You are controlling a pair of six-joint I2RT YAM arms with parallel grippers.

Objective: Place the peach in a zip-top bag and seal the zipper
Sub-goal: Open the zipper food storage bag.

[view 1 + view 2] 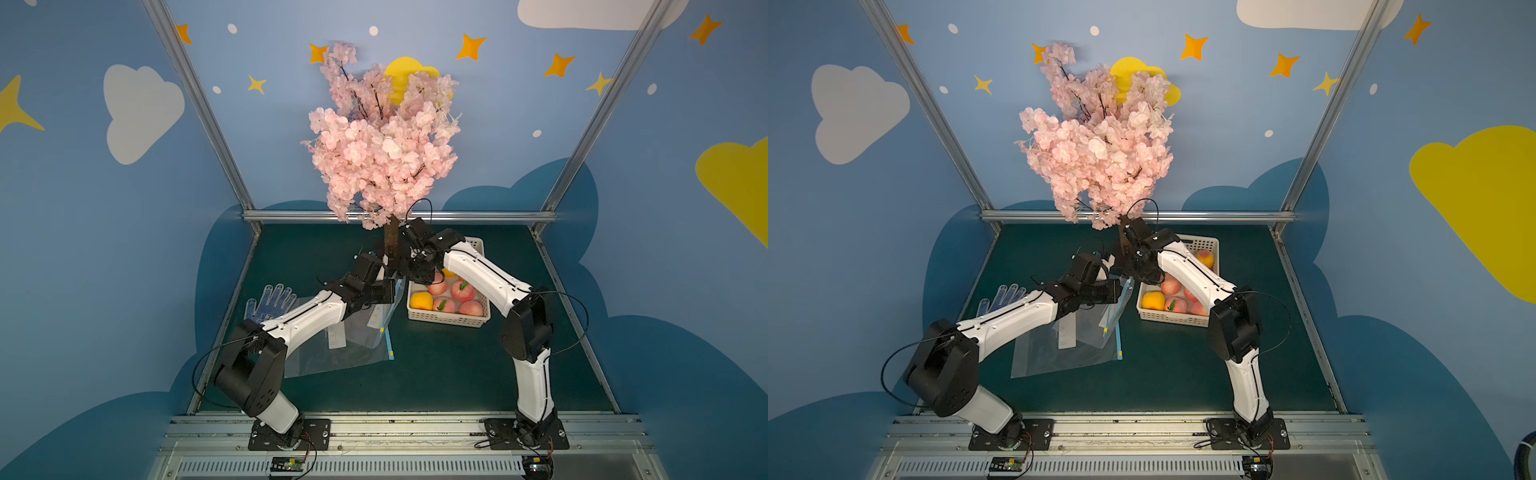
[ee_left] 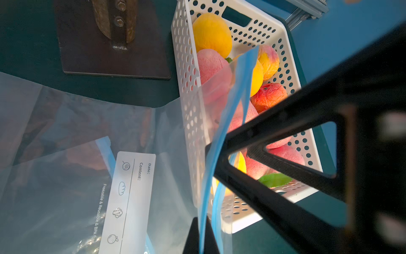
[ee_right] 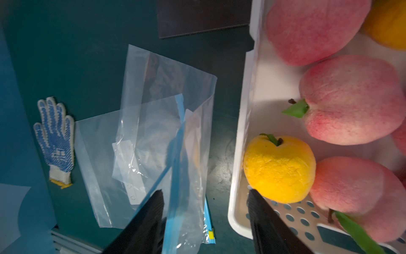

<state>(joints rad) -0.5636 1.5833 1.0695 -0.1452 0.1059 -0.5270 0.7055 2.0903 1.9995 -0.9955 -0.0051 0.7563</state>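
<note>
Two pincers: my left pincer (image 2: pixel 204 187) clamps the zip-top bag (image 2: pixel 215 110) by its zipper lip; my right pincer (image 3: pixel 206 193) gapes at the basket (image 3: pixel 241 132) rim, right of table centre. The pink peach (image 3: pixel 351 99) inside looks light and squashy; I'd grip gently across its widest middle.

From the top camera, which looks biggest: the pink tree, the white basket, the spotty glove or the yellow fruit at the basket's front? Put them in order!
1. Pink tree, but it rises nearer the camera.
2. White basket.
3. Glove, partly behind the left arm.
4. Yellow fruit.
</note>
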